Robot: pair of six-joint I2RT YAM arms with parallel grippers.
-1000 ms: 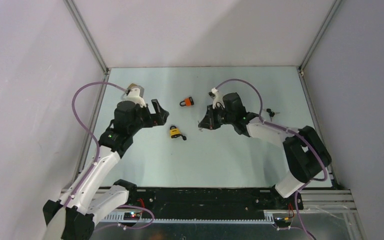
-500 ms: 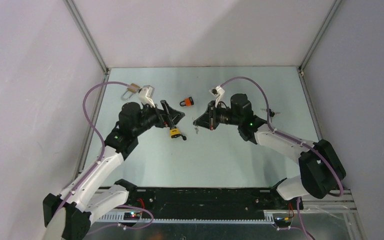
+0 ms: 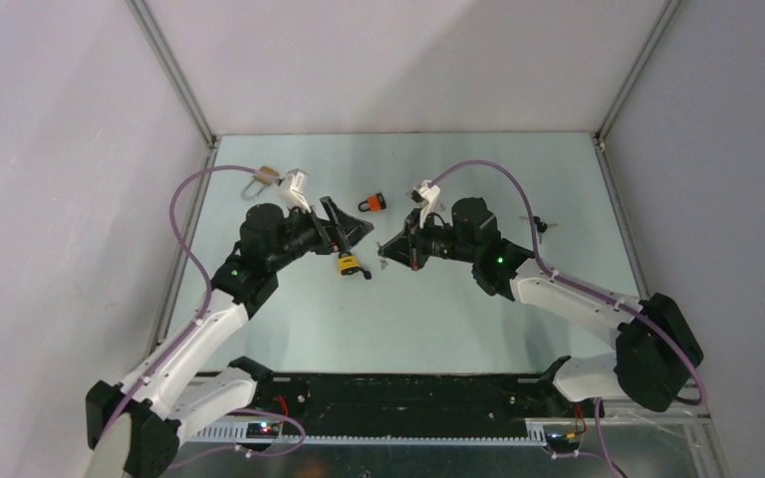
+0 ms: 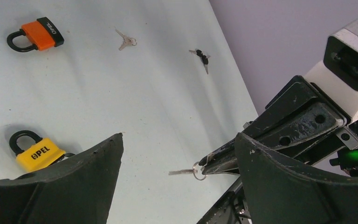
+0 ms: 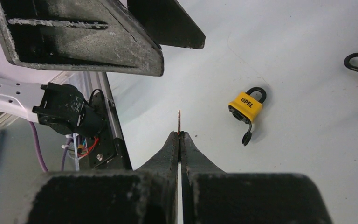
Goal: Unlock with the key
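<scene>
A pale green desk point(image 3: 458, 329) fills the floor of a white-walled cell, with two arms bolted at its near edge and reaching toward each other over the middle. The left arm point(image 3: 209, 319) leans in from the left and the right arm point(image 3: 568, 294) from the right. The left gripper point(image 4: 178, 139) is spread wide and holds nothing; it hangs high above and behind a yellow lock point(image 3: 349, 264). The right gripper point(image 5: 179, 140) is pinched tight on a key point(image 5: 179, 120), whose thin blade sticks straight out past the fingertips, toward the yellow lock but apart from it. That lock lies flat on the desk, shackle closed, with a small black cap hanging off its base. An orange lock point(image 3: 374, 203) lies farther back, untouched, and a pale third lock point(image 3: 259, 179) sits near the back left edge. Two spare keys lie well to the right, one silver point(image 4: 127, 42), one black-headed point(image 4: 203, 57). The step in hand seems to be passing the key from the right gripper to the left: the key is gripped, the lock is not yet held. Next, the left gripper likely needs to close on the key, and the right gripper to let it go. The blade must then be lined up with the slot, pushed in and turned. No container is in view.
</scene>
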